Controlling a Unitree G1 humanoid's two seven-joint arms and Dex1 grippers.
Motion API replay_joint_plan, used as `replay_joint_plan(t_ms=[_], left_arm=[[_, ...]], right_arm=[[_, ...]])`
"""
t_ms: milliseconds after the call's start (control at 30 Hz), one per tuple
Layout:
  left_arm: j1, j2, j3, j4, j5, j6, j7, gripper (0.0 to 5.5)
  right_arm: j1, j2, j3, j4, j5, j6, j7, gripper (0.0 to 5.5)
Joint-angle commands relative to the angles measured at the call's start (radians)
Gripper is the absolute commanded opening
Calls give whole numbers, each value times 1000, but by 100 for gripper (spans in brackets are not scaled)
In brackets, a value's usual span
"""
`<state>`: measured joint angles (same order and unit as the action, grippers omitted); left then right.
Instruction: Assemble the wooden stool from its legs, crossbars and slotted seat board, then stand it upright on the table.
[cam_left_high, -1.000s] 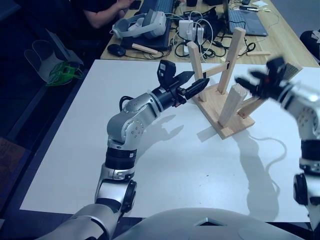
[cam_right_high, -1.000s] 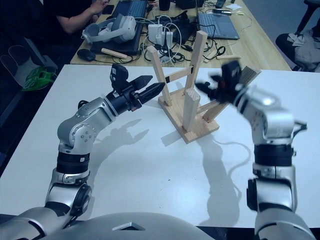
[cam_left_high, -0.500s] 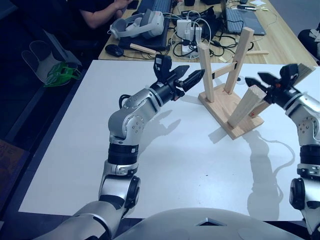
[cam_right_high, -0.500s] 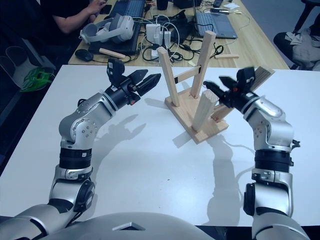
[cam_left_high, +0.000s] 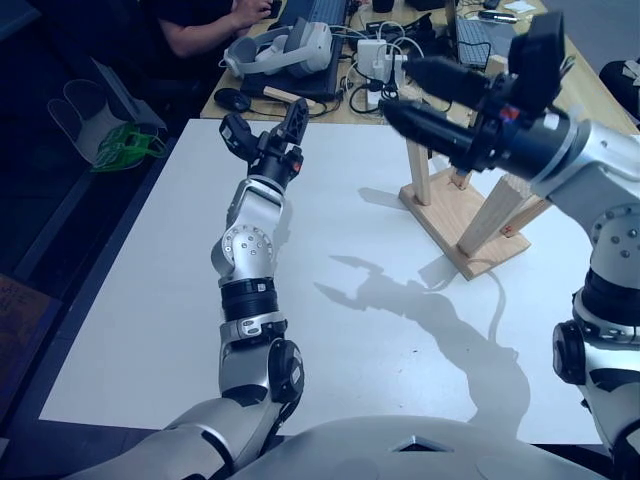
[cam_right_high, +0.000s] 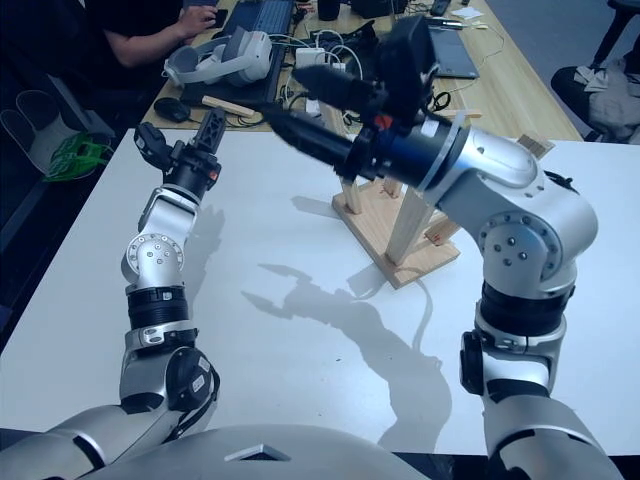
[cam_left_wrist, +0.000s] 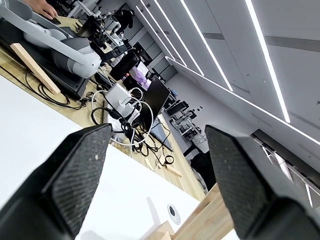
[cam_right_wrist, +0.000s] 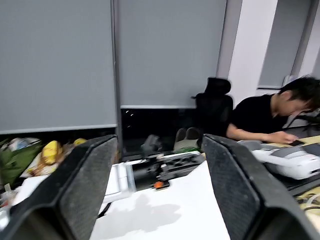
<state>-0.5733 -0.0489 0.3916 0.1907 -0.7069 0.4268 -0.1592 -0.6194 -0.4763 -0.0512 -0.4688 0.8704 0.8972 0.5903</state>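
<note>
**Left eye view.** The wooden stool (cam_left_high: 455, 235) rests upside down on the far right part of the white table (cam_left_high: 200, 300). Its seat board (cam_left_high: 470, 255) lies flat on the surface and its legs point up. The near leg (cam_left_high: 490, 215) leans, and the upper parts of the stool are hidden behind the right arm. The right gripper (cam_left_high: 415, 95) hangs raised over the stool, close to the camera, with its fingers spread and nothing between them. The left gripper (cam_left_high: 267, 128) is held up near the table's far edge, well apart from the stool, with its fingers likewise parted and empty. A headset (cam_left_high: 285, 45) lies on the desk beyond.

**Right eye view.** The arrangement is the same. The seat board sits under the right forearm, and bare table separates the stool from the left arm. The wooden desk (cam_right_high: 520, 90) behind carries cables and laptops.

**Left wrist view.** The two dark ribbed pads (cam_left_wrist: 80, 175) stand wide apart with nothing held. Through the gap appear the white table, the cluttered desk and a corner of pale wood (cam_left_wrist: 210, 220). What that wood belongs to cannot be told.

**Right wrist view.** The pads (cam_right_wrist: 90, 185) are spread and empty. Between them, farther off, the left arm's gripper shows above the white table.
</note>
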Motion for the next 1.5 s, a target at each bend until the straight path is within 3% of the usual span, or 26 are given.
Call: replay_joint_plan(t_ms=[33, 133, 333, 467, 767, 1133, 1267, 1500], left_arm=[[-23, 0, -6, 25, -2, -13, 9, 344], [-24, 2, -6, 32, -9, -12, 5, 344], [-14, 4, -6, 21, -18, -15, 5, 344], [-7, 4, -12, 11, -14, -17, 5, 344], [-3, 12, -43, -5, 17, -28, 10, 344], [31, 30, -265, -167, 269, -27, 68, 344], [27, 17, -278, -200, 278, -5, 92, 344], [26, -3, -293, -207, 277, -1, 100, 344]], right_arm=[[114, -93, 121, -44, -114, 16, 10, 314], [210, -126, 147, -47, -232, -49, -25, 314], [348, -96, -7, 43, -394, -200, -174, 314], [379, -106, -32, 84, -445, -252, -173, 314], [273, -145, -29, 338, -646, -319, -235, 314], [259, -198, -39, 502, -783, -338, -241, 314], [253, -166, -13, 500, -784, -349, -213, 314], [81, -56, 106, 708, -835, -390, -187, 314]])
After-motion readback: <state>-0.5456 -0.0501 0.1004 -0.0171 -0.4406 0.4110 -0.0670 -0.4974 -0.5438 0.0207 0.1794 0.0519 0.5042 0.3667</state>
